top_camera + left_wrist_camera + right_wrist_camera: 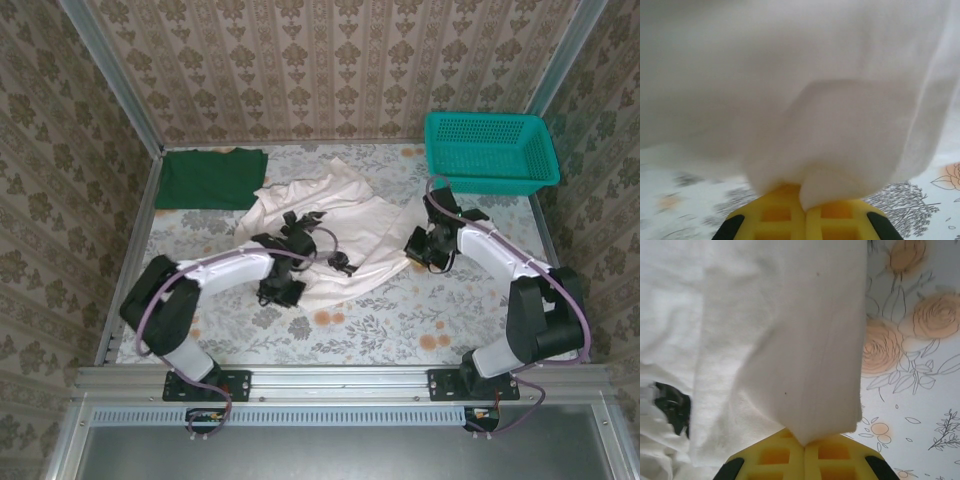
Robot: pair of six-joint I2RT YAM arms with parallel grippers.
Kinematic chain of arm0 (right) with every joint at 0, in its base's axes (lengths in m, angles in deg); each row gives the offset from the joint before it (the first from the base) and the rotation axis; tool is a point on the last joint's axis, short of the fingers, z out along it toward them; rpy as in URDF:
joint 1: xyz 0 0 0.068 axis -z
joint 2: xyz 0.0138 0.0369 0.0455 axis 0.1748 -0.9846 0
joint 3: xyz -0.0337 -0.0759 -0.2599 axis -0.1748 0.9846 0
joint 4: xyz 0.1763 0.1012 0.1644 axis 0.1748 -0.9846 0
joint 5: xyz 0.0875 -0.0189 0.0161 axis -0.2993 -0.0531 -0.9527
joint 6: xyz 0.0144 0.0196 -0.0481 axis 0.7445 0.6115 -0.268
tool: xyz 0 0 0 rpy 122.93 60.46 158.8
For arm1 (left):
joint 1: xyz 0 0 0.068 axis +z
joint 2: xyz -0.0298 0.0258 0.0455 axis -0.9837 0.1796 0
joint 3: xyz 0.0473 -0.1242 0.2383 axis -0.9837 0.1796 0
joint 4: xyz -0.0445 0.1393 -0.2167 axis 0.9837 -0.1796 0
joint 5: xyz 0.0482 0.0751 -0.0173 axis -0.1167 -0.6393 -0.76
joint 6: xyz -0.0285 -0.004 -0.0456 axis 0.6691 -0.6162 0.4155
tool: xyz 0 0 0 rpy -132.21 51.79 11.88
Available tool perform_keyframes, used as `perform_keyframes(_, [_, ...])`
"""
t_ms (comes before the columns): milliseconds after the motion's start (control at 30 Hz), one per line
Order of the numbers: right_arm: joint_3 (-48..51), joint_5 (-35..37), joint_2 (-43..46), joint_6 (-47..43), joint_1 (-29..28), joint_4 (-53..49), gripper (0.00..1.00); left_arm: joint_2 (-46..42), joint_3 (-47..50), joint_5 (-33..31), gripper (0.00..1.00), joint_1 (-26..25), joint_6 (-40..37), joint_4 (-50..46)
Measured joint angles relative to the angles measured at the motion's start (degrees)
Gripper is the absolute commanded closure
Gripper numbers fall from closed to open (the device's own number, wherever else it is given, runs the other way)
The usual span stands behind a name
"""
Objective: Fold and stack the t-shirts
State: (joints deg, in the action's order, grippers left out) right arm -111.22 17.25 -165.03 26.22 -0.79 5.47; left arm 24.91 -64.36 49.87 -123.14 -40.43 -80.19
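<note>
A robot lab cell dressed like a home: damask-wallpapered panels [330, 60] in aluminium framing [112, 78], a floral-print surface [400, 320], a metal mounting rail [340, 380] along the bottom.

Overhead camera looks down; wrist cameras hug the t-shirt [350, 215].
</note>
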Motion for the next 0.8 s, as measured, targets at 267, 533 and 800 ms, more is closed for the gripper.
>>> perform_keyframes(267, [-22.14, 5.49, -2.21, -2.89, 0.59, -7.61, 0.99, -19.34, -7.13, -4.37, 1.00, 13.29, -2.95, -1.62])
perform_keyframes(533, [-45.66, 7.54, -25.14, -3.96, 0.74, -11.80, 0.87, -20.28, -3.13, -11.15, 1.00, 14.45, 1.09, -5.20])
perform_keyframes(800, [-66.40, 8.39, -45.13, -5.77, -0.92, -21.79, 0.97, -27.32, -0.04, -19.91, 1.00, 20.13, 7.67, -11.72])
